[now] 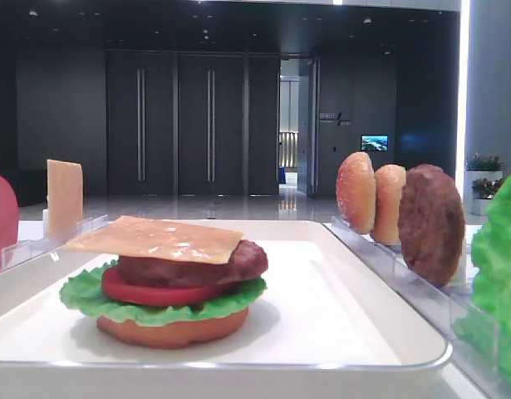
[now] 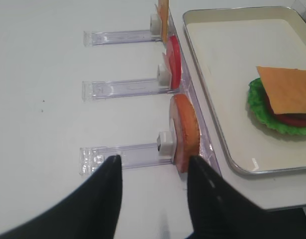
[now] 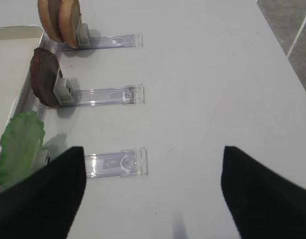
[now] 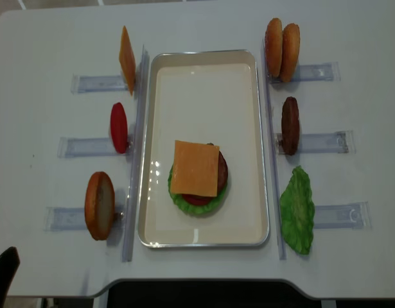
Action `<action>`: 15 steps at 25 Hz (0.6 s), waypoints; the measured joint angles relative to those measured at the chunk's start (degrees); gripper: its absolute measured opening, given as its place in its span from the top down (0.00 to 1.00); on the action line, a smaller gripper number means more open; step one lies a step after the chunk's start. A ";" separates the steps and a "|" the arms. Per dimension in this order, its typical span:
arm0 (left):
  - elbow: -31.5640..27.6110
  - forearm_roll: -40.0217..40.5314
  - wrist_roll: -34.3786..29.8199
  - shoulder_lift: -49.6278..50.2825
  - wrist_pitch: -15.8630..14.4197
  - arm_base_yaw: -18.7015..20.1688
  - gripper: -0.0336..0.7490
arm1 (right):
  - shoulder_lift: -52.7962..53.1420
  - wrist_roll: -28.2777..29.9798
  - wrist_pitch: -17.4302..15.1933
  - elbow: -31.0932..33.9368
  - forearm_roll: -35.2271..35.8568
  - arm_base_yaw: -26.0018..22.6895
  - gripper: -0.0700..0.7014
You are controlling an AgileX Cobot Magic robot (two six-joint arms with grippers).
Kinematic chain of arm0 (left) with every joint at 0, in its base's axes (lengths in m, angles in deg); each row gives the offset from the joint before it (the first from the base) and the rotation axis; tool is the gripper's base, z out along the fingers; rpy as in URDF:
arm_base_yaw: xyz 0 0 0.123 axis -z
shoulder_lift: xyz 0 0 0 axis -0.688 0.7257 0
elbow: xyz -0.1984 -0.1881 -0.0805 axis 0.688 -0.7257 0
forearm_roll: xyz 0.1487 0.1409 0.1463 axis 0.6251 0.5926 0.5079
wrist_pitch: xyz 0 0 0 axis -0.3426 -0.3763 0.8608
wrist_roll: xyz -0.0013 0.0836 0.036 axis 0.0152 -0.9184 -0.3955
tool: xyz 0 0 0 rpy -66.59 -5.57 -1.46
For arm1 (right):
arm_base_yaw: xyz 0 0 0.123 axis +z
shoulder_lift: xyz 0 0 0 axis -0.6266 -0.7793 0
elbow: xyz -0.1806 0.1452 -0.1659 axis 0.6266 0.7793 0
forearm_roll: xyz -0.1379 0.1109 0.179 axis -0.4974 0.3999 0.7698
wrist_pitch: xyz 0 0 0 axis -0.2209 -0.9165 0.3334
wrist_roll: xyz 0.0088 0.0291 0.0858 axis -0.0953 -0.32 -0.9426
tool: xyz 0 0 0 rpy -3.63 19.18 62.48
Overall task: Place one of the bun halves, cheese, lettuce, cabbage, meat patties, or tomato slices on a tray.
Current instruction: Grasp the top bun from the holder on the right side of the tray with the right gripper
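The left pincer [image 2: 153, 172] hangs half open and empty, high up and well short of the standing bun [image 2: 185, 130] in the nearest clear rack [image 2: 123, 155]; a clumsy approach could knock it flat or shove the rack. The right pincer [image 3: 153, 172] is spread, holding nothing, above the bare desk [image 3: 217, 74] beside the lettuce [image 3: 19, 144]. On the tray [image 4: 203, 70], the cheese [image 4: 195, 168] overhangs the stack, so anything set down off-centre may slide. The sesame top bun [image 4: 273, 38] waits at the far right, upright, liable to topple.
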 joint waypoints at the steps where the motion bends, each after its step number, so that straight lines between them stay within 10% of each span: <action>1: 0.00 0.00 0.00 0.00 0.00 0.00 0.56 | 0.00 0.00 0.00 0.00 0.00 0.00 0.22; 15: 0.00 0.00 0.00 0.00 0.00 0.00 0.74 | -7.36 0.00 -0.89 -2.45 1.08 0.00 0.28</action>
